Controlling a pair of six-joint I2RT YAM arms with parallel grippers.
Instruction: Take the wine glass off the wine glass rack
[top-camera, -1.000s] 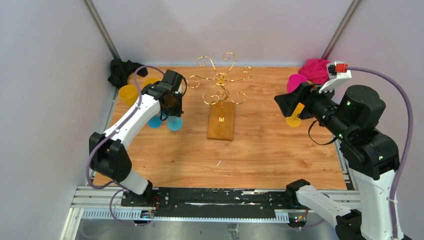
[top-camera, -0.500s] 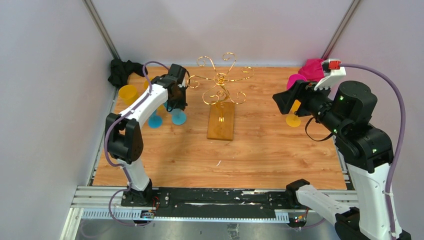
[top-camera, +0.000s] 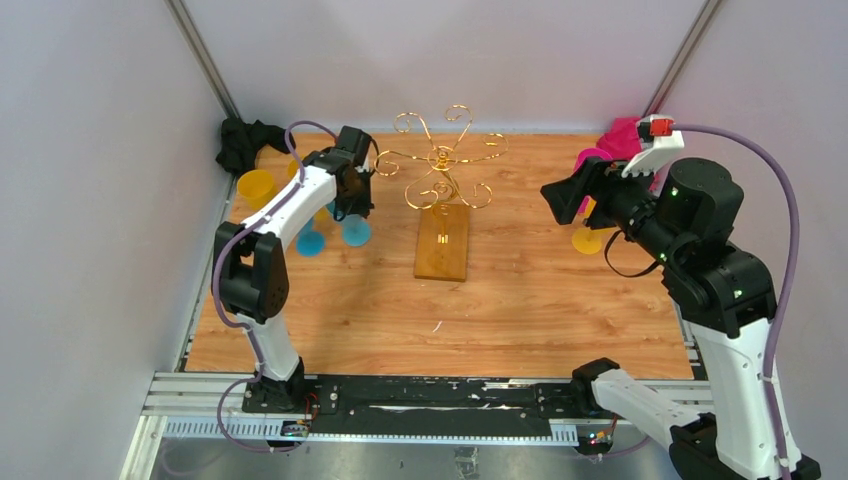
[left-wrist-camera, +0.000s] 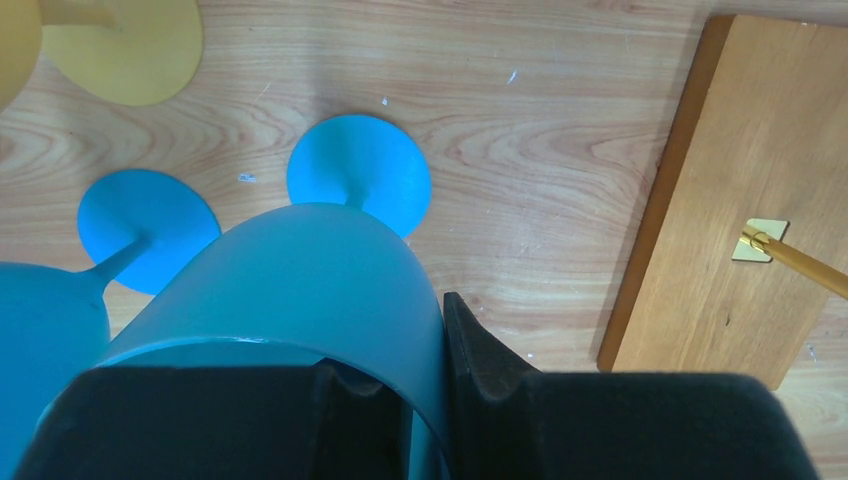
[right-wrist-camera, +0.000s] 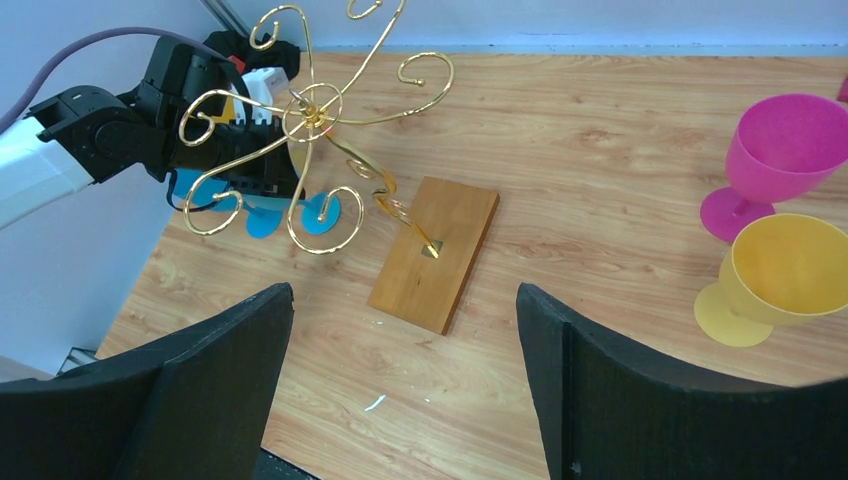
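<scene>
1. Left gripper (left-wrist-camera: 430, 360): clamped on the rim of the blue wine glass (left-wrist-camera: 300, 270), left of the wine glass rack (top-camera: 440, 165).
2. Rack: upright, mid-table (top-camera: 540, 300).
3. Right gripper (right-wrist-camera: 400, 300): jaws wide apart, empty.

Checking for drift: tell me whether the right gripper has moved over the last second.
Yes. The right gripper shifted slightly left, toward the wine glass rack.

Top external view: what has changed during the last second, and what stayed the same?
The left arm moved downward, carrying the left pincer, still shut on the rim of a blue wine glass, slightly toward the back. The right pincer, still open, drifted a little left. The wine glass rack and the other glasses did not move.
</scene>
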